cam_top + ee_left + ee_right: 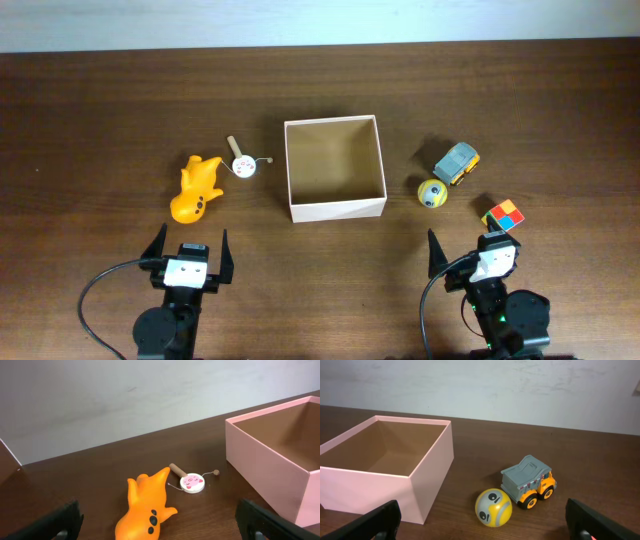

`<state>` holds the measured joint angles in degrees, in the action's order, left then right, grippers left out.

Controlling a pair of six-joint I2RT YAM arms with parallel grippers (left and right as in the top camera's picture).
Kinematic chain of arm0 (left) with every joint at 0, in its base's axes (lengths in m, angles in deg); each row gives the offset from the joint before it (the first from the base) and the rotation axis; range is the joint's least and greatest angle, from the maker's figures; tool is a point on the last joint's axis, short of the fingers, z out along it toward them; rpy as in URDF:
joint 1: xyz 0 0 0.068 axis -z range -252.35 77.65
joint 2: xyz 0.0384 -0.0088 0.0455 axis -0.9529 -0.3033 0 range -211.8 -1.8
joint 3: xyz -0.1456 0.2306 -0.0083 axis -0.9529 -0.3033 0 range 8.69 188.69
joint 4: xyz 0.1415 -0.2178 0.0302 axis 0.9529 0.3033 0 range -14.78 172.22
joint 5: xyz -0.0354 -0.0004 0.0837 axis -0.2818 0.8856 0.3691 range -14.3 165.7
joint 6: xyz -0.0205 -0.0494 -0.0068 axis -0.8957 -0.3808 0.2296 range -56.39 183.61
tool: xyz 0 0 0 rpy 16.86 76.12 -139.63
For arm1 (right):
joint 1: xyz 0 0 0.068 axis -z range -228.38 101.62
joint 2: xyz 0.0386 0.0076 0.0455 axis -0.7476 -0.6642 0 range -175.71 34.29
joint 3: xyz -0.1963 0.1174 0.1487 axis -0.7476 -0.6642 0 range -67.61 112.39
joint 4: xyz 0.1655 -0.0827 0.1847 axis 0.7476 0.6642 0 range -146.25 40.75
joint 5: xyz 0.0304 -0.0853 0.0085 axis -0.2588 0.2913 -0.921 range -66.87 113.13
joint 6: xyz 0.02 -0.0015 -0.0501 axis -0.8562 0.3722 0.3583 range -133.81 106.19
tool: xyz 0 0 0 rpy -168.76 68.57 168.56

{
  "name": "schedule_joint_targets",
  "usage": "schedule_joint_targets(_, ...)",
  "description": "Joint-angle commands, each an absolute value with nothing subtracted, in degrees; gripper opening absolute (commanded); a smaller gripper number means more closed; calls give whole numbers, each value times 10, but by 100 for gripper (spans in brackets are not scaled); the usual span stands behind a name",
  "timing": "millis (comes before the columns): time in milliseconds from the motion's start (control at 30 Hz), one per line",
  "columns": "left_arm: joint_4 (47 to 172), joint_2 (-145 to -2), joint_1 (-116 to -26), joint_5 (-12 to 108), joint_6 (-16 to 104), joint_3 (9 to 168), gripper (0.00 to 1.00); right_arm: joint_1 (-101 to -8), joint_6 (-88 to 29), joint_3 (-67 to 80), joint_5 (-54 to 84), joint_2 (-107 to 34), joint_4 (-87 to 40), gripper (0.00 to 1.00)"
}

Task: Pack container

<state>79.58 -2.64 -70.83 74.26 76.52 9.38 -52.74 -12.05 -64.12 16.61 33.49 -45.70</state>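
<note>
Box (pixel 338 209) at middle of table (pixel 100 110), open top. Left fingers (pixel 157 250) at its 7 o'clock, spread, holding nothing. Right fingers (pixel 434 250) at 5 o'clock, spread too; one seems hidden near the cube (pixel 503 215).

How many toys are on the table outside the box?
5: left of the container, an orange animal toy and a round rattle; right of it, a toy truck, yellow ball and colour cube. None seem hidden.

No legible text, brand, number or label appears in any view. Printed marks only: the round white disc (pixel 192 482), left of the container (pixel 338 209), carries a pink cartoon face; the yellow ball (pixel 493 506), right of it, carries an eye-like mark.
</note>
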Motion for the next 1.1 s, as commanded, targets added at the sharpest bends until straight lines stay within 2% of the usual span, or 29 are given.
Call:
schedule_joint_targets(0,800,-21,-711,745,774,92,99,-524,-119,-642,174,341,-451,99)
schedule_joint_targets(167,800,-21,-711,745,774,92,99,-524,-128,-642,170,341,-467,99)
schedule_joint_targets(300,800,-21,-711,745,774,92,99,-525,-156,-627,112,340,-499,99)
schedule_joint_targets(467,800,-21,-711,745,774,92,99,-525,-156,-534,102,294,-444,99)
schedule_joint_targets(533,800,-21,-711,745,774,92,99,-525,-156,-477,103,247,-416,99)
schedule_joint_targets(733,800,-21,-711,745,774,92,99,-525,-162,-185,158,-22,-224,99)
schedule_joint_targets(867,800,-21,-711,745,774,92,99,-525,-162,-3,160,-199,-142,99)
schedule_joint_targets(1067,800,-21,-711,745,774,92,99,-525,-162,155,65,-394,-80,99)
